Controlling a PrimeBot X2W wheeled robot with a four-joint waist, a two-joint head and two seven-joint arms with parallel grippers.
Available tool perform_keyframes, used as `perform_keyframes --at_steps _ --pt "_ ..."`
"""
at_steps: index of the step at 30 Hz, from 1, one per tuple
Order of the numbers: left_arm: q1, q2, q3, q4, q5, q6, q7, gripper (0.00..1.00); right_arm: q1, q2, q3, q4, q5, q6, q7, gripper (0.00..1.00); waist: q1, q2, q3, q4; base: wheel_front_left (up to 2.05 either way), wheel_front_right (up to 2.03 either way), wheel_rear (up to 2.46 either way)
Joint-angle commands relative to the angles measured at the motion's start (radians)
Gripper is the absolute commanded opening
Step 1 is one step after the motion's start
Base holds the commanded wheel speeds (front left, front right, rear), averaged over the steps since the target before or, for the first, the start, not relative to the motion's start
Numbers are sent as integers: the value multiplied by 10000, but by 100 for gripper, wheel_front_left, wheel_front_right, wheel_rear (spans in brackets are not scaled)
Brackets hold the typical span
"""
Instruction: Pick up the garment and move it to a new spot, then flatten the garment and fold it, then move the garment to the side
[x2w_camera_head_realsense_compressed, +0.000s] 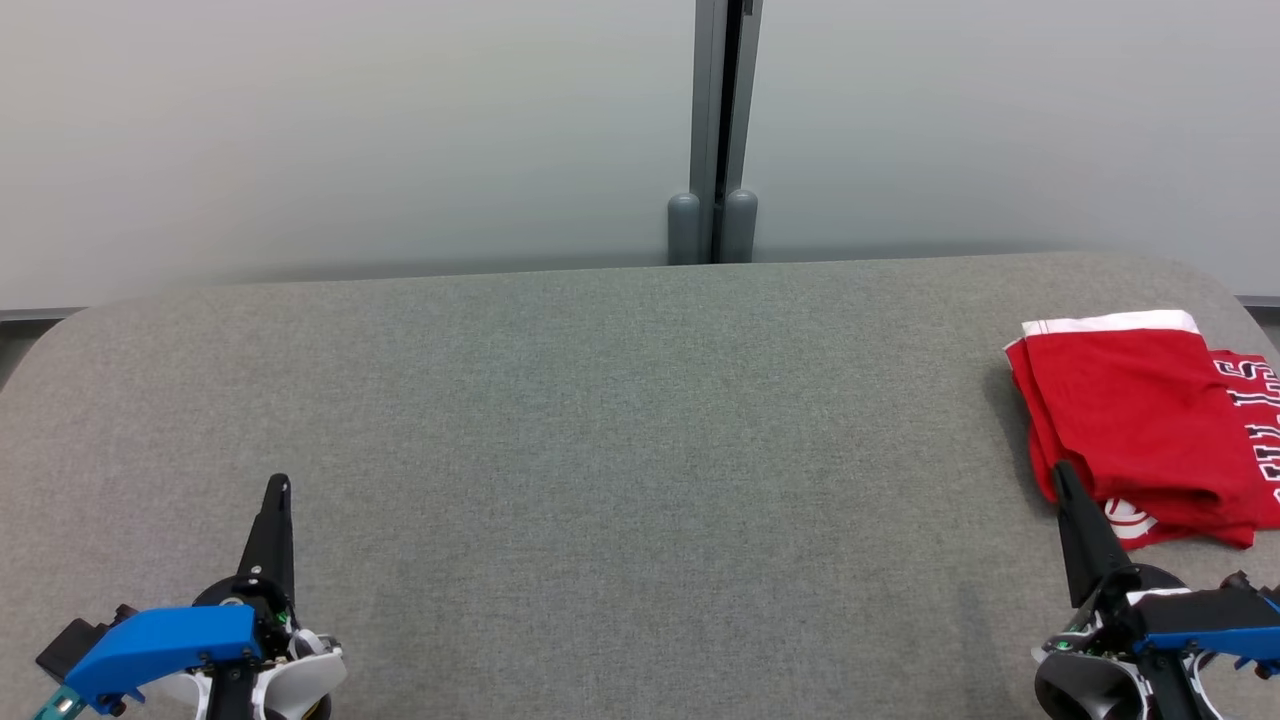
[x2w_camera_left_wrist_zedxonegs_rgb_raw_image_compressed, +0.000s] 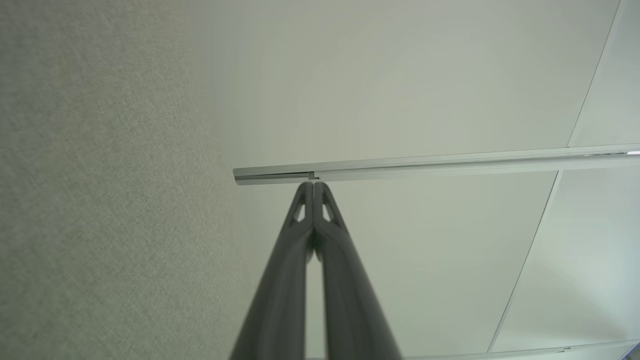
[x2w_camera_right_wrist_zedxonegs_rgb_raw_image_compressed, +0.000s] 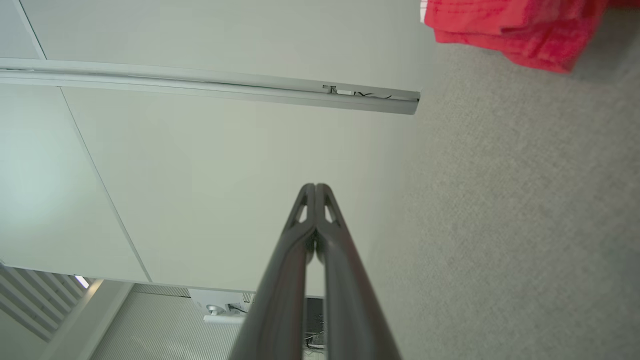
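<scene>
Left hand (x2w_camera_head_realsense_compressed: 279, 487) at the near left over the grey bench (x2w_camera_head_realsense_compressed: 620, 430), fingers pressed together, holding nothing. Right hand (x2w_camera_head_realsense_compressed: 1060, 472) at the near right, likewise pinched closed and empty. Red garment (x2w_camera_head_realsense_compressed: 1130, 410) lies folded by the bench's right edge, just beyond that hand, ungripped.

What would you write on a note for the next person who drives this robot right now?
The left gripper: jaws shut, holding nothing, low at the near left of the grey table.
The right gripper: jaws shut, holding nothing, at the near right, just beside the red garment.
The red garment lies folded in a compact stack at the table's far right side.
Done, by the look of it: folding and moving it aside.
Left: probably nothing; maybe check that the stack is tidy, since its right part runs out of the head view.
</scene>
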Motion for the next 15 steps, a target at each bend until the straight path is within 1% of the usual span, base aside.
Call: perform_keyframes --at_steps 1,10,15 --pt "-197 -12 80 -69 -105 -17 44 0 -113 11 -38 13 156 4 25 0 -1 -1 1 1 0 0 0" --pt "-240 -58 137 -67 -604 -18 203 0 -173 20 -57 59 769 4 78 0 -1 -1 7 5 0 0 0" --pt "-237 -57 138 -67 -556 -18 202 0 -172 19 -54 54 727 4 74 0 -1 -1 7 5 0 0 0"
